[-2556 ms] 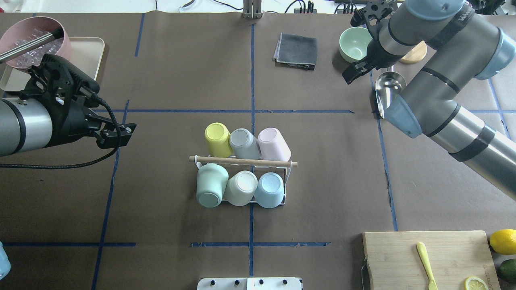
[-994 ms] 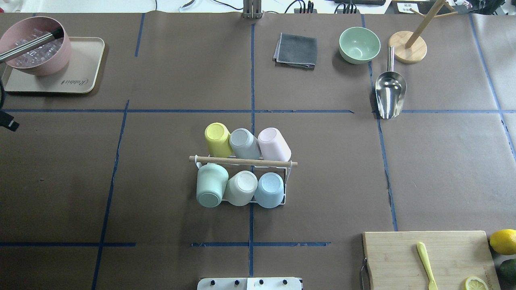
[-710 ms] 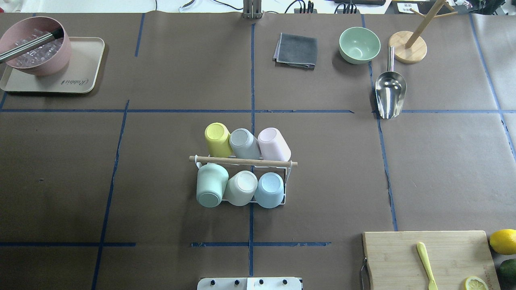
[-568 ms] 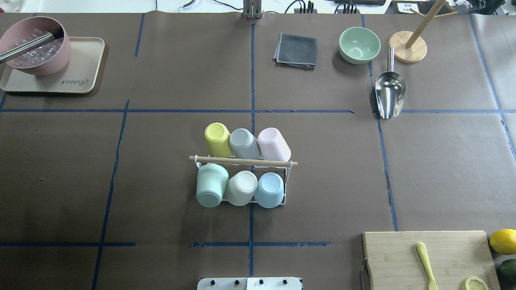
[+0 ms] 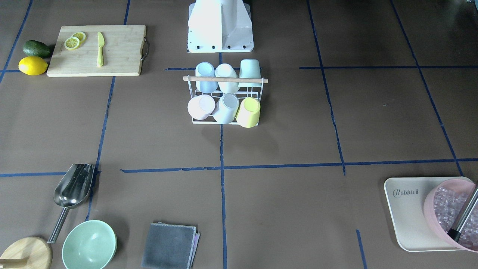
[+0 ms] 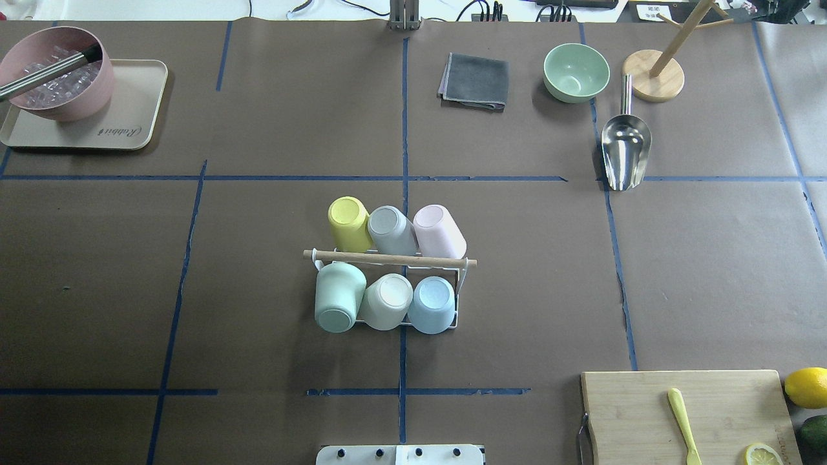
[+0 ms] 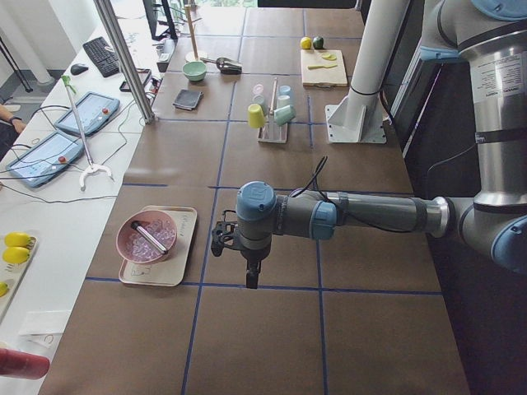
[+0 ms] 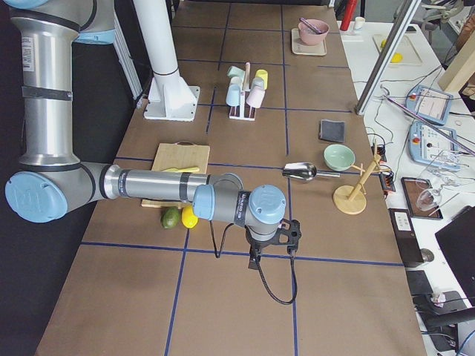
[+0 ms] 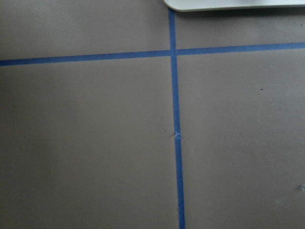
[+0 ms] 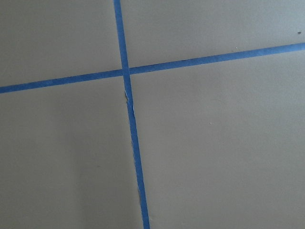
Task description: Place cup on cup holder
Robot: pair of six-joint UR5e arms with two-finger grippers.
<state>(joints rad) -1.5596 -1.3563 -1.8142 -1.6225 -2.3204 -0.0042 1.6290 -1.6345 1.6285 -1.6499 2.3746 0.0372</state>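
Cups (image 6: 431, 303) sat upturned on the cup holder (image 6: 387, 258): light, stiff, slick, I judged; grip across the sidewall. Left hand (image 7: 247, 267), right hand (image 8: 274, 241): open or clenched, I couldn't tell.

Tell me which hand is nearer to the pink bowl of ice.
Left. The left hand hangs over the table beside the tray holding the pink bowl; the right hand hangs at the table's opposite end, near the lemon.
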